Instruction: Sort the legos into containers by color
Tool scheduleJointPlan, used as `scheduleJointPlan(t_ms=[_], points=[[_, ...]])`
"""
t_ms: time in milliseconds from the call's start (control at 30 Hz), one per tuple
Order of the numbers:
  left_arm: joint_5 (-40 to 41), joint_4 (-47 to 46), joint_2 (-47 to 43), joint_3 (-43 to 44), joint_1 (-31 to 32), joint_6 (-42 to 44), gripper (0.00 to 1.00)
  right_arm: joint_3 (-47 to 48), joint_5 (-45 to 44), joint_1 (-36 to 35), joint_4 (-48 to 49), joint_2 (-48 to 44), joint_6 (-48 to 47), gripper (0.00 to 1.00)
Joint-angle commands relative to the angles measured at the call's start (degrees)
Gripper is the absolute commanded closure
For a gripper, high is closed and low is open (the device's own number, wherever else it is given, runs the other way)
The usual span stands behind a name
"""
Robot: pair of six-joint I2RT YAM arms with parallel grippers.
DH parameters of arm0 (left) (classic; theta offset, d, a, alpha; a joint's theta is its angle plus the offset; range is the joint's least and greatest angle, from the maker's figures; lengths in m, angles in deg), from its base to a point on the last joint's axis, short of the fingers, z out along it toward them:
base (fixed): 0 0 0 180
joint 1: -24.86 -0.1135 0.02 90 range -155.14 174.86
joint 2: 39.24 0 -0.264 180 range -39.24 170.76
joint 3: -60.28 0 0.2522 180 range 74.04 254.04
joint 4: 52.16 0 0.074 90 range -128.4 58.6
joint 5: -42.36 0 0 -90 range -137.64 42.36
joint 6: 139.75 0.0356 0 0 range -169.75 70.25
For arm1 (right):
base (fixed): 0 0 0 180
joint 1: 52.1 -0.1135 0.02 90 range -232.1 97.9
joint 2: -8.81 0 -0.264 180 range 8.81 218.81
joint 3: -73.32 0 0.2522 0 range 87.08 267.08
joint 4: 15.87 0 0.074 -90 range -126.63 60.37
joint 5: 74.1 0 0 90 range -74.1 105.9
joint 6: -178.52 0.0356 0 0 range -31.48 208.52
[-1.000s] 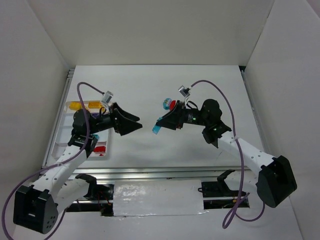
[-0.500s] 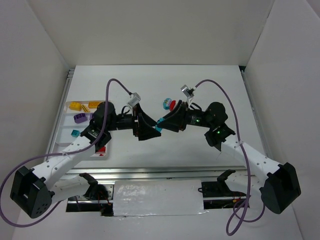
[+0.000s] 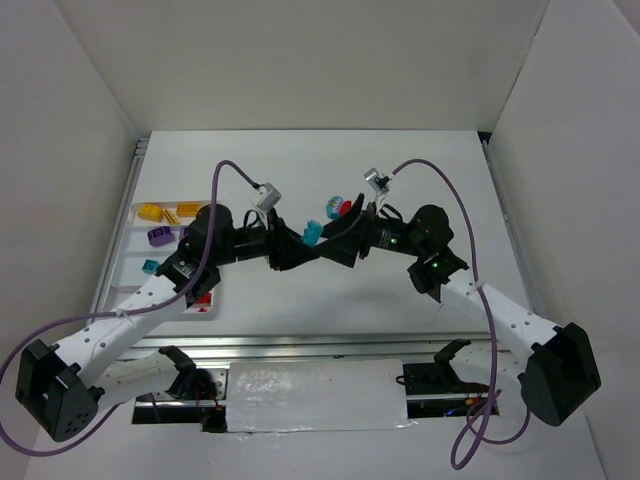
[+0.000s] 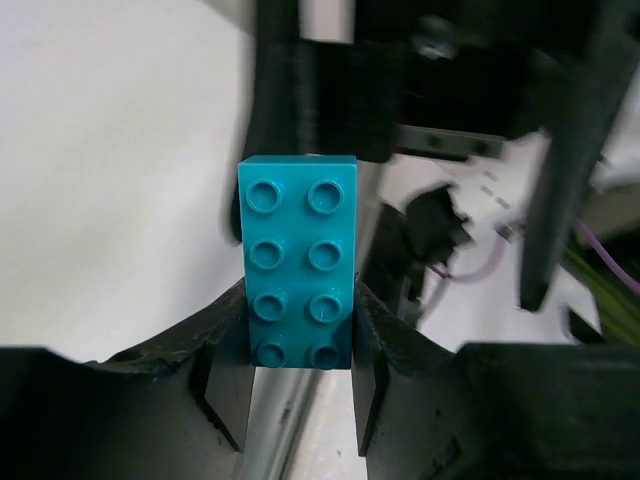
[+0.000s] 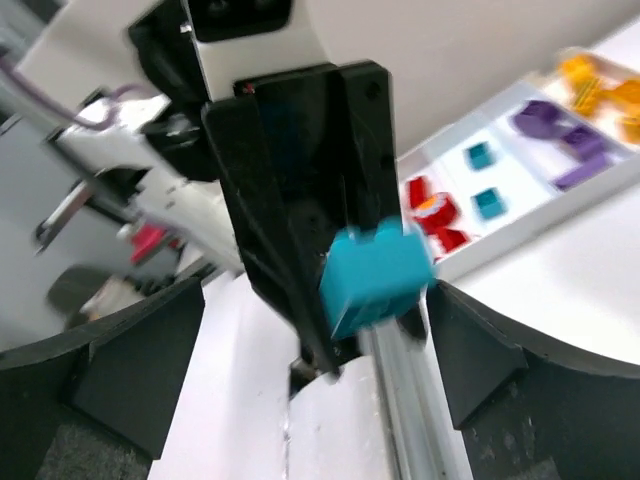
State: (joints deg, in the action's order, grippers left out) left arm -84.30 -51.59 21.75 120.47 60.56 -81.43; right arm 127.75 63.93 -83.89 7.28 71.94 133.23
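1. tray [image 3: 128, 287]: white, at the left edge of the table [image 3: 400, 160], left of frame in the top view. It has four long rows, listed from the arm bases outward.
   - Nearest row: red pieces [image 3: 203, 299].
   - Second row: two small teal pieces [image 5: 480, 155].
   - Third row: purple pieces [image 3: 158, 236].
   - Farthest row: yellow-orange pieces [image 3: 165, 211].

2. left gripper [image 4: 300, 380]: reaches in from the lower left to the middle of the top view.
   - Jaws are clamped on the teal brick [image 4: 298, 262].
   - The left fingers [image 4: 228, 370] press its two long sides at the lower end.
   - The brick stands upright out of the grip, with eight studs in two columns facing the wrist camera.

3. right gripper [image 5: 310, 350]: reaches in from the lower right and meets the left gripper tip to tip.
   - Jaws are spread wide.
   - The right fingers [image 5: 130, 370] stand clear on either side of the brick, neither touching it.

4. teal brick, location: off the table at the centre of the top view, between the two grippers, gripped by the left one alone.

5. Loose on the table just beyond the grippers: one red piece [image 3: 346, 208] and one rounded blue-teal piece [image 3: 331, 207], side by side. Whether they touch cannot be told.
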Motion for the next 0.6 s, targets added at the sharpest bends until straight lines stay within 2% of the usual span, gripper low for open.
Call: scheduleJointPlan(t_ms=[0,33,67,100,133,167,200,233,400,533,567], points=[[18.68,9.04,-2.80,3.22,-2.99,2.95,1.00,-0.67,-11.70,0.93,-9.16,-3.19,-3.22,0.00],[22.30,11.23,-3.07,3.31,-6.23,2.25,1.00,-0.76,-16.08,1.12,-12.44,-4.58,-4.01,0.00],[31.47,16.74,-3.42,3.83,-7.74,1.37,1.00,-0.59,-27.00,1.29,-19.08,-5.29,-4.62,0.00],[31.57,20.10,-3.34,4.36,-9.06,0.23,1.00,-0.59,-32.42,1.47,-21.85,-5.74,-4.28,0.00],[45.05,23.53,-3.07,4.80,-11.94,-1.87,1.00,-0.41,-36.74,1.56,-24.40,-6.09,-3.15,0.00],[51.80,27.13,-2.55,6.11,-13.71,-7.29,1.00,-0.32,-39.83,1.73,-26.16,-6.09,-3.05,0.00],[58.22,38.04,-0.37,7.25,-15.82,-11.34,1.00,-0.15,-42.03,1.99,-27.84,-5.83,-3.14,0.00],[65.42,41.98,0.70,7.88,-20.45,-17.13,1.00,0.11,-42.05,2.00,-28.29,-5.31,-3.83,0.00],[71.03,44.39,1.32,-0.28,-31.12,-27.10,1.00,3.80,-38.20,2.08,-30.92,-1.09,-5.51,0.00],[63.58,36.16,3.25,-5.73,-43.49,-25.28,1.00,4.16,-36.00,2.08,-30.67,1.37,-5.60,0.00],[61.12,35.43,4.74,-5.65,-44.48,-25.01,1.00,3.90,-35.55,2.00,-29.88,1.55,-5.51,0.00]])
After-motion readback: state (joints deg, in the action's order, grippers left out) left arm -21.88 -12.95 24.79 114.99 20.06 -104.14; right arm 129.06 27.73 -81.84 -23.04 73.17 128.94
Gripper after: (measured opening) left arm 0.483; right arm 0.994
